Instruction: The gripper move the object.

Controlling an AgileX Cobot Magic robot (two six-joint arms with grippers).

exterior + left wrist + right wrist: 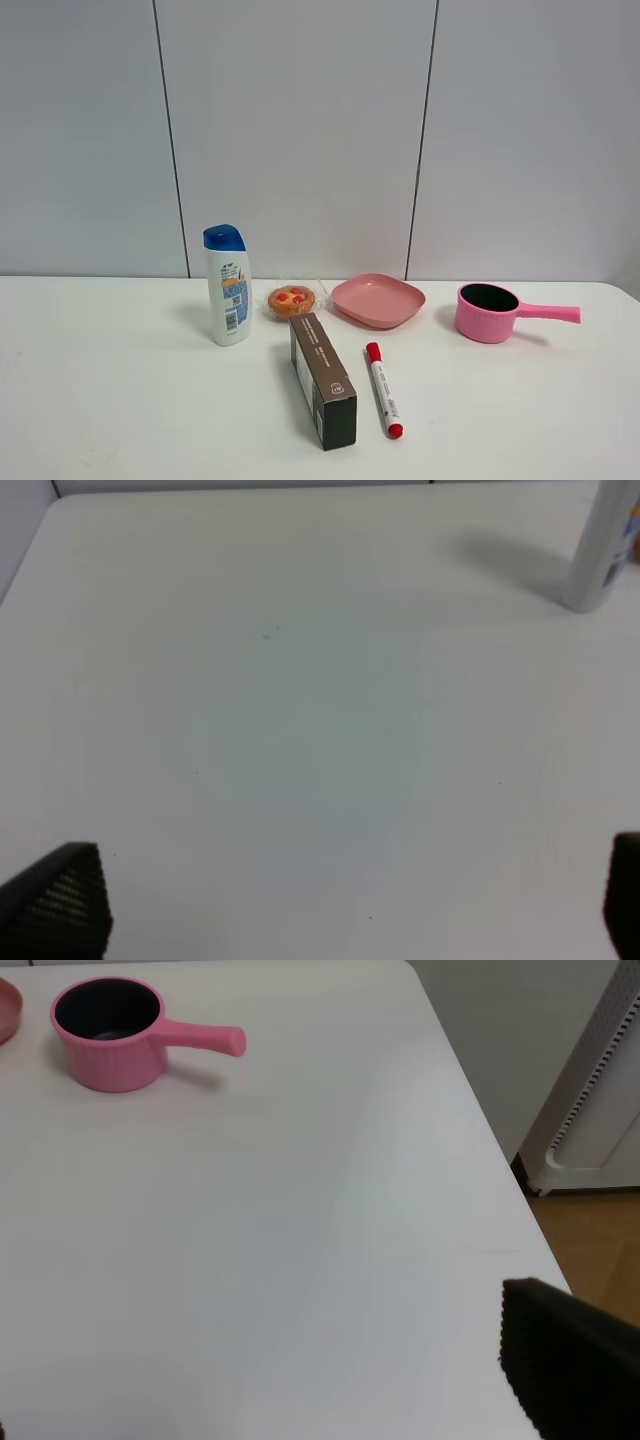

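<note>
The object, a long dark brown-black carton [322, 378] with a brown top face and white print, lies on the white table [120, 400] in the exterior high view, front centre. Neither gripper shows in that view. In the left wrist view my left gripper [350, 905] is open and empty over bare table, with one black fingertip [60, 900] at each lower corner; the carton is out of that view. In the right wrist view my right gripper [260, 1400] stands wide open and empty, with one black finger [570, 1360] showing near the table's right edge.
A red-capped white marker [383, 389] lies just right of the carton. A white shampoo bottle [228, 285] with a blue cap stands behind left, its base also in the left wrist view [603, 550]. A small tart [291, 299], pink plate [378, 300] and pink saucepan [490, 312] [110, 1035] stand behind.
</note>
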